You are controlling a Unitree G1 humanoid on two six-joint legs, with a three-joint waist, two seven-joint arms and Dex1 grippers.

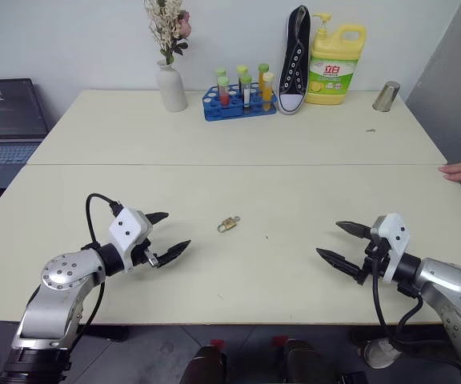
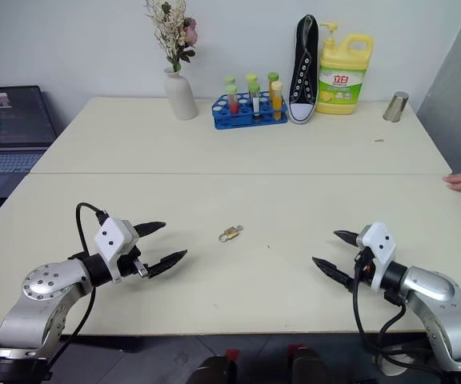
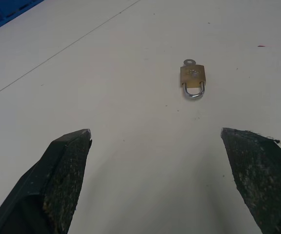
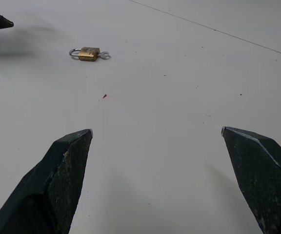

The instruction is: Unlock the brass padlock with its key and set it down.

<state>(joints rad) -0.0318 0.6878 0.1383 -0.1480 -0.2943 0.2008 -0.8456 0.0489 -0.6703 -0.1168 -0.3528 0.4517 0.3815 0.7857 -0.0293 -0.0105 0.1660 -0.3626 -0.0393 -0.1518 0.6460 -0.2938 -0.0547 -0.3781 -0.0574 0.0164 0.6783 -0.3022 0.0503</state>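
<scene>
The padlock (image 1: 229, 224) lies flat on the table (image 1: 294, 184), key (image 4: 104, 55) inserted. Left gripper (image 1: 163, 234) and right gripper (image 1: 342, 243) flank it, fingers spread, holding nothing.

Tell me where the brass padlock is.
The brass padlock lies flat on the near table, between the open left gripper and right gripper.

plain white wall (image 1: 78, 40) at the far side, two cream tables (image 1: 238, 136) pushed together with a seam across, open laptop (image 1: 2, 120) off left, grey floor (image 1: 150, 352) near, soft even light
</scene>
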